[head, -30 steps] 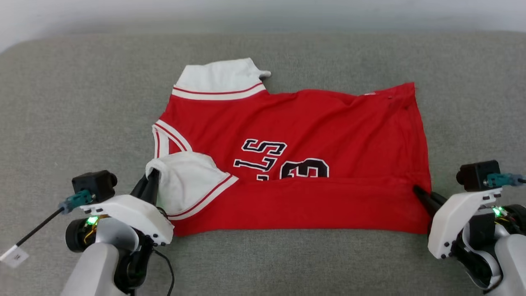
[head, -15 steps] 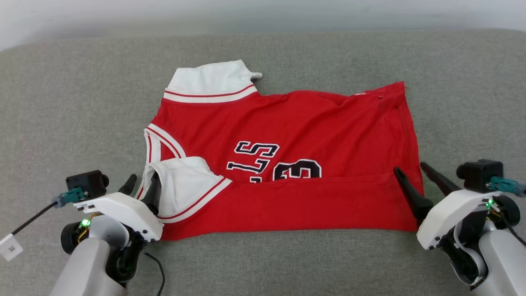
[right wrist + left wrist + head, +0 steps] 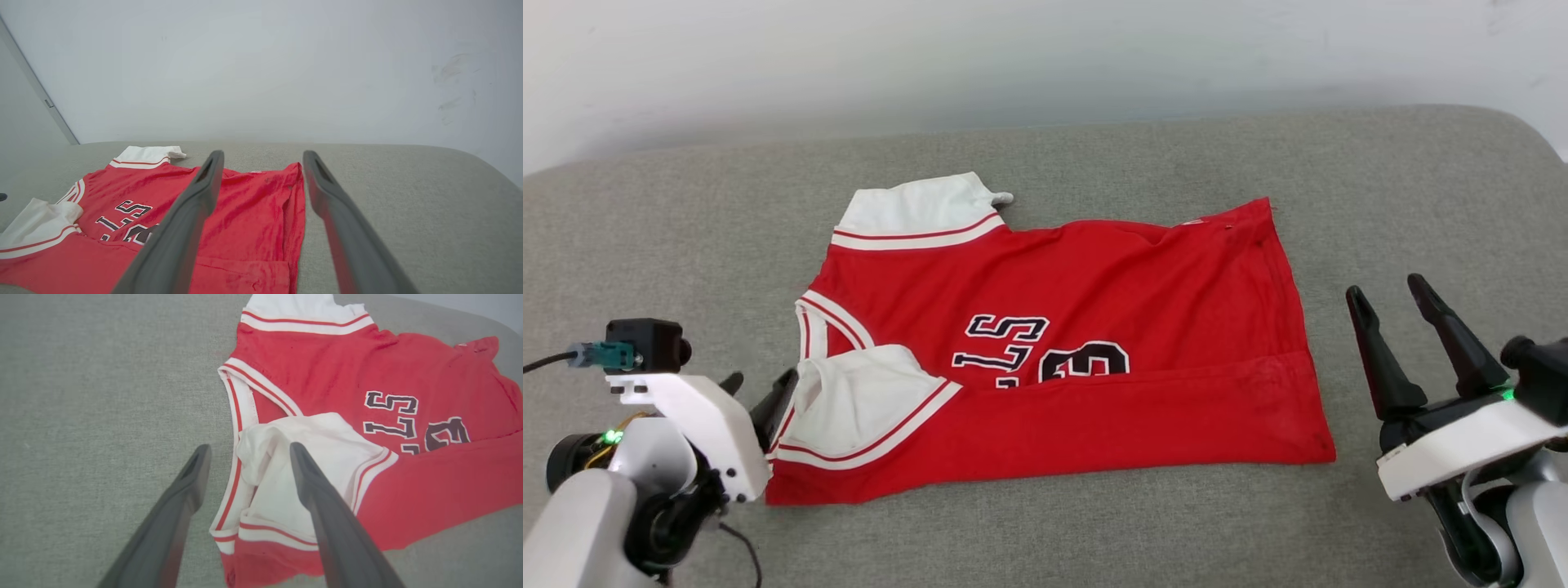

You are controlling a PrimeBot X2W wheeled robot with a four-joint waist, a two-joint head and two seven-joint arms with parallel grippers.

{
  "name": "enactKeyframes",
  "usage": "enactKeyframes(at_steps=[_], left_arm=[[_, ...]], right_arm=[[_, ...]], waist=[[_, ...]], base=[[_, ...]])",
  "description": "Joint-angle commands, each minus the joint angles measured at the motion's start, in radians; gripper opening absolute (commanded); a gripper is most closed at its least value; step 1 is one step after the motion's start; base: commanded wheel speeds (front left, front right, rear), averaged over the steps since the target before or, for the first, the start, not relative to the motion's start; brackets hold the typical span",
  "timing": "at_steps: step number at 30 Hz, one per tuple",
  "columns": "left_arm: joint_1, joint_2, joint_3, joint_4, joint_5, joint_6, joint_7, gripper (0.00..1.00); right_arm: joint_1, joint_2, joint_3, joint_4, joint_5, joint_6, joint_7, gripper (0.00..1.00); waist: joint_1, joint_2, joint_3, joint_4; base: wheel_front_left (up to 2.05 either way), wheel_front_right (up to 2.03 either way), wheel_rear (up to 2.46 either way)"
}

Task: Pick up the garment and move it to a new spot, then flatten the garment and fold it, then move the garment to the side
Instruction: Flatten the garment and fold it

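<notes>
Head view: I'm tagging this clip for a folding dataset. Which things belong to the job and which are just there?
Job in hand:
garment, near edge folded over
left gripper, open
right gripper, open, clear of the cloth

Just there:
grey padded surface
white wall

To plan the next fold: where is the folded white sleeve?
The white sleeve lies on the garment, lower left in the head view, by the open left gripper.
</notes>
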Motion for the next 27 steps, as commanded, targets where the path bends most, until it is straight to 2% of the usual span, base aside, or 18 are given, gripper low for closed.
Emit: enactKeyframes(at_steps=[1,4,8,11,15,16,17,18,21,24,27], left_arm=[[0.023,0.015,-0.001,-0.018,-0.011,0.009,0.037,1.00],[0.060,0.055,-0.002,-0.084,-0.039,0.039,0.157,1.00],[0.123,0.084,0.005,-0.150,-0.072,0.093,0.263,1.00],[0.150,0.085,0.010,-0.168,-0.096,0.128,0.316,1.00],[0.184,0.066,-0.003,-0.153,-0.120,0.151,0.362,1.00],[0.187,0.059,-0.008,-0.148,-0.128,0.152,0.367,0.89],[0.187,0.045,-0.009,-0.144,-0.136,0.158,0.368,0.36],[0.187,0.031,-0.009,-0.139,-0.147,0.161,0.370,0.00],[0.188,0.007,-0.013,-0.154,-0.157,0.165,0.357,0.00],[0.186,0.020,0.001,-0.182,-0.133,0.167,0.317,0.00],[0.182,0.034,0.022,-0.227,-0.104,0.174,0.264,0.00]], right_arm=[[0.015,0.009,-0.008,-0.025,-0.012,-0.001,0.003,1.00],[0.043,0.030,-0.041,-0.089,-0.033,-0.001,0.015,1.00],[0.068,0.063,-0.064,-0.147,-0.048,-0.001,0.039,1.00],[0.068,0.081,-0.069,-0.166,-0.054,-0.001,0.050,1.00],[0.055,0.092,-0.069,-0.172,-0.054,-0.001,0.047,1.00],[0.053,0.092,-0.072,-0.171,-0.054,-0.001,0.046,1.00],[0.052,0.092,-0.075,-0.170,-0.052,-0.001,0.047,1.00],[0.052,0.090,-0.079,-0.170,-0.050,-0.001,0.046,1.00],[0.058,0.087,-0.099,-0.164,-0.045,-0.001,0.059,1.00],[0.070,0.079,-0.118,-0.155,-0.028,-0.001,0.097,1.00],[0.082,0.064,-0.139,-0.132,0.006,-0.001,0.184,1.00]], waist=[[0.0000,-0.0001,0.006,-0.006],[0.0000,-0.0001,0.027,-0.017],[0.0000,-0.0001,0.069,-0.033],[0.0000,-0.0001,0.103,-0.045],[0.0000,-0.0001,0.138,-0.059],[0.0000,-0.0001,0.142,-0.061],[0.0000,-0.0001,0.145,-0.063],[0.0000,-0.0001,0.146,-0.063],[0.0000,-0.0001,0.141,-0.064],[0.0000,-0.0001,0.125,-0.059],[0.0000,-0.0001,0.109,-0.047]], base=[[0.00,0.00,0.00],[0.00,0.00,0.00],[0.00,0.00,0.00],[0.00,0.00,0.00],[0.00,0.00,0.00],[0.00,0.00,0.00],[0.00,0.00,0.00],[0.00,0.00,0.00],[0.00,0.00,0.00],[0.00,0.00,0.00],[0.00,0.00,0.00]])
